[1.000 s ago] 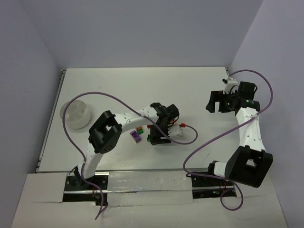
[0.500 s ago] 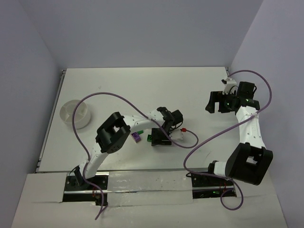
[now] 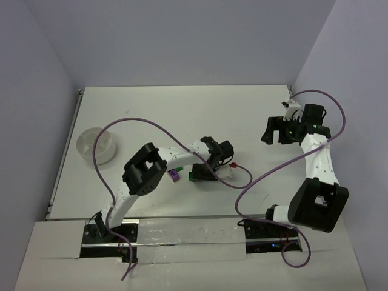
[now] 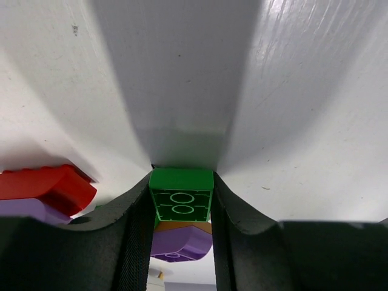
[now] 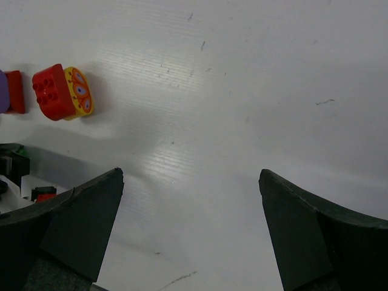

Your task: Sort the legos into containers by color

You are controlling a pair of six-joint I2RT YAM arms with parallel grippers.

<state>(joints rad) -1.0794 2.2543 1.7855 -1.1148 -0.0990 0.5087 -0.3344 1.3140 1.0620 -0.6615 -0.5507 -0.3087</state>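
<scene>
My left gripper (image 3: 200, 176) is shut on a green brick (image 4: 181, 194), low over the table; the brick shows in the top view (image 3: 190, 176) at the fingertips. Behind it lie a purple brick (image 4: 180, 244) with an orange brick (image 4: 182, 227) under it, and a red brick (image 4: 45, 182) to the left. In the top view a purple brick (image 3: 174, 175) lies left of the gripper and a red cable plug (image 3: 233, 163) lies to its right. My right gripper (image 3: 276, 130) is open and empty, far right. A red-and-yellow brick (image 5: 62, 91) shows in its view. The white tub (image 3: 96, 145) stands far left.
Purple cables loop over the table beside both arms; one (image 3: 242, 182) runs just right of the bricks. Grey walls close the table at the back and both sides. The table's left edge (image 3: 65, 157) lies just past the tub.
My left arm has swung its elbow to the right and brought the gripper down and shut onto the green brick. The right arm has barely moved.
</scene>
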